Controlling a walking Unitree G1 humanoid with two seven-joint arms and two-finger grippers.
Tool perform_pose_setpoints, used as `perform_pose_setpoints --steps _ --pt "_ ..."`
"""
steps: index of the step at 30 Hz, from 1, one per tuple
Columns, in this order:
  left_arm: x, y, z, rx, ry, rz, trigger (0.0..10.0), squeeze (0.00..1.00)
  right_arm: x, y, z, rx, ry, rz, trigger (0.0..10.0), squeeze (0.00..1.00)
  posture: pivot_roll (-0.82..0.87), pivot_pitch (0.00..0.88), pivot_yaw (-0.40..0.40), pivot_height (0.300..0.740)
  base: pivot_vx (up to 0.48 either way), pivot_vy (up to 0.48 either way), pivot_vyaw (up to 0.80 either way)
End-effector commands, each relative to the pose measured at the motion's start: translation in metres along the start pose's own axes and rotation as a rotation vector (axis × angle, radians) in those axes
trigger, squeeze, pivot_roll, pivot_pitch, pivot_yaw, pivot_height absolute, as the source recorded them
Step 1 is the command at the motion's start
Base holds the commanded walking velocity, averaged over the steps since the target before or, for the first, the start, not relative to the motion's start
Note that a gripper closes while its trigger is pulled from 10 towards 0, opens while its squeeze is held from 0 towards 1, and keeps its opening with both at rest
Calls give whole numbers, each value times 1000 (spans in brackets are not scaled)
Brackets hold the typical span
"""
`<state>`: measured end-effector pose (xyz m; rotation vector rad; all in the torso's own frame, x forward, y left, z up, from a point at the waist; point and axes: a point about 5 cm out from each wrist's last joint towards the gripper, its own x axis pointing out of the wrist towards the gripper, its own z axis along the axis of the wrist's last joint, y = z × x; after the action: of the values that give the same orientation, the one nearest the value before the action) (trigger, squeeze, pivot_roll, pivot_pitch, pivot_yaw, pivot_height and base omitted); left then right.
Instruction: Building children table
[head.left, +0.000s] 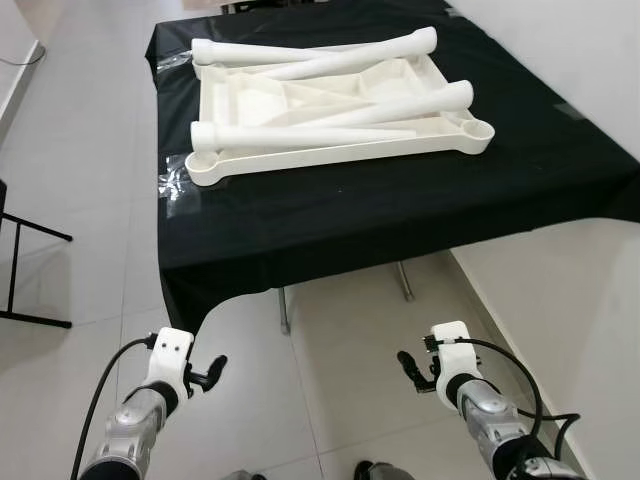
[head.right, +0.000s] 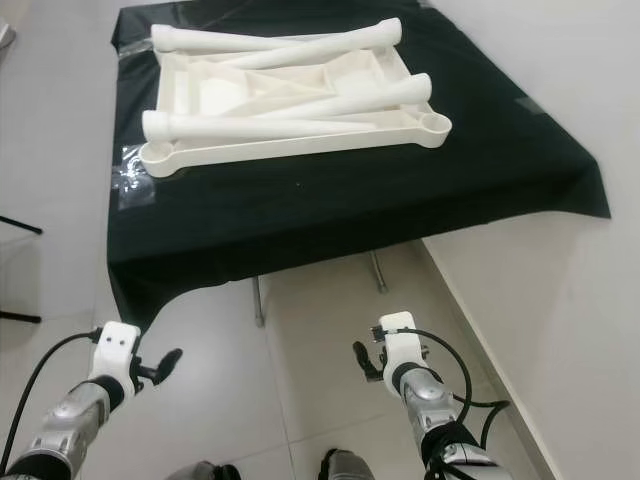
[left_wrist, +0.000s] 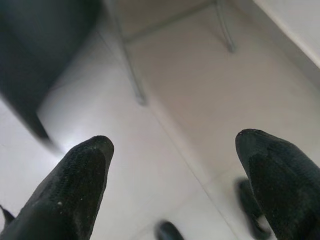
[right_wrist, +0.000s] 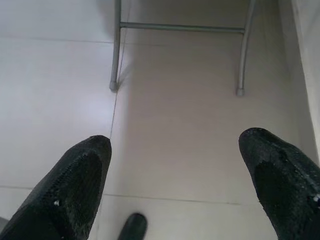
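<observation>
A white plastic children's tabletop (head.left: 480, 137) lies upside down on a black-covered table (head.left: 400, 215). Several white tapered legs (head.left: 300, 135) lie loose across it, one along the near side, others crossing toward the far right corner. My left gripper (head.left: 212, 373) hangs low in front of the table's near edge, over the floor, open and empty. My right gripper (head.left: 410, 368) hangs at the same height to the right, also open and empty. In the wrist views the black fingertips (left_wrist: 82, 170) (right_wrist: 82, 165) stand wide apart above the tiles.
The black cloth (head.right: 250, 250) hangs over the near edge. Grey metal table legs (right_wrist: 116, 50) and a crossbar stand beneath it on pale tiles. A white wall (head.left: 590, 90) runs close along the right. A black chair (head.left: 15, 270) sits at the left.
</observation>
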<state>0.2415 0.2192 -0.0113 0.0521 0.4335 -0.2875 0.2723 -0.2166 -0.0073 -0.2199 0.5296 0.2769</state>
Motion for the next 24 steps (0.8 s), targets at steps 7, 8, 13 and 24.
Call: perform_pose_setpoints --steps 7,8,13,24 --pt "-29 -9 10 45 -75 -254 10000 0 -8 4 30 -22 -222 248 10000 0 -36 97 -16 740 0 0 0" --pt "-30 -13 17 58 -94 -284 10000 0 -10 5 36 -18 -258 273 10000 0 -41 97 -18 740 0 0 0" --pt "-18 -32 51 153 -208 -277 10000 0 -20 21 68 13 -467 286 10000 0 -68 104 -5 740 0 0 0" --pt "-6 -60 101 47 -396 -146 10000 0 -38 38 113 408 -599 443 10000 0 -109 95 15 740 0 0 0"
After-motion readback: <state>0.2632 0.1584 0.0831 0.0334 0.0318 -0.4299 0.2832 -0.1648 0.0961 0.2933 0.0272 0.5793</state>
